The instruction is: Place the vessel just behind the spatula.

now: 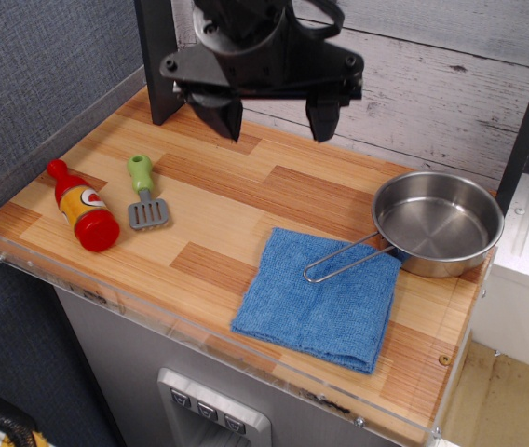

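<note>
A red and yellow toy bottle [83,207] lies on its side near the left edge of the wooden desk [246,186]. A blue cloth [325,303] lies spread flat toward the front right.

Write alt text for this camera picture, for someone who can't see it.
A black robot gripper hangs open above a wooden table. A steel pan sits at the right, its wire handle over a blue cloth; a green-handled toy spatula and a red and yellow toy bottle lie at the left.
</note>
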You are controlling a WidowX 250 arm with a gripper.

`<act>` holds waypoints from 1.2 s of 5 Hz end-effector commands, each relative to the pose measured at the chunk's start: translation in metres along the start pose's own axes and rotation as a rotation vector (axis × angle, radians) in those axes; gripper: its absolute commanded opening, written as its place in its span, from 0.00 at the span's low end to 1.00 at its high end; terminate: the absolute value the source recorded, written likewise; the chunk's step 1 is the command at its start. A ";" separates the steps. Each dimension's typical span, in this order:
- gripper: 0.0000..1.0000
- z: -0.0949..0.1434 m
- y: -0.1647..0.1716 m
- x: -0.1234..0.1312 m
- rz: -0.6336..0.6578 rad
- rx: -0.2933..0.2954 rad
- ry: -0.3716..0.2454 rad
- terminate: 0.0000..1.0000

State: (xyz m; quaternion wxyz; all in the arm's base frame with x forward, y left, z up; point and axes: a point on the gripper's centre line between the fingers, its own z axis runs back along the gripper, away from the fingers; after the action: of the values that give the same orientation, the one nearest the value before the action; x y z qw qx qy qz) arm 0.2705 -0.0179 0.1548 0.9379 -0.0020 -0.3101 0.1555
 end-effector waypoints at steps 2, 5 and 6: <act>1.00 -0.004 -0.001 0.008 -0.006 -0.008 -0.007 0.00; 1.00 -0.066 -0.026 0.015 -0.027 -0.003 0.158 0.00; 1.00 -0.087 -0.040 0.000 -0.048 -0.030 0.206 0.00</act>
State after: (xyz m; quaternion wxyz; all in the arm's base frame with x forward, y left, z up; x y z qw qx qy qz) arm 0.3273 -0.0480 0.0738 0.9729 -0.0181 -0.1911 0.1288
